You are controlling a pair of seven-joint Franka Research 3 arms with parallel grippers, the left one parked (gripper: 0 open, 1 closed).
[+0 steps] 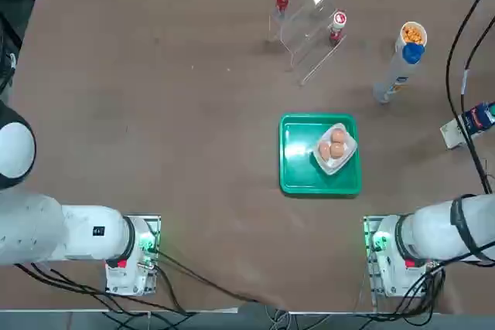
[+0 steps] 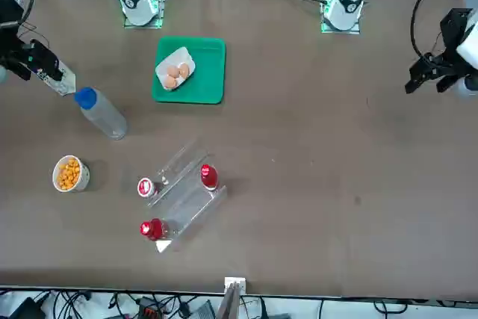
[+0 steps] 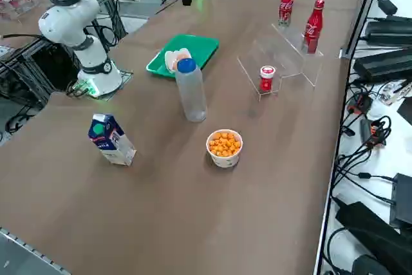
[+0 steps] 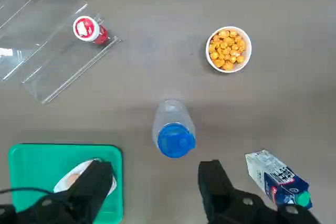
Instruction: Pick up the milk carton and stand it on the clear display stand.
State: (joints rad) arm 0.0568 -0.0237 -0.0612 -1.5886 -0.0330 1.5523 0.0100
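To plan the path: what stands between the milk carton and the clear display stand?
In the right side view, the blue-capped bottle and snack cup stand between milk carton and clear display stand.

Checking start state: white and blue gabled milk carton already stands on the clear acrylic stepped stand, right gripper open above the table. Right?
No. The white and blue gabled milk carton stands on the brown table, apart from the clear acrylic stepped stand, as the right side view shows. The right gripper is open.

Probably a robotics lab, brown table, cables, equipment racks
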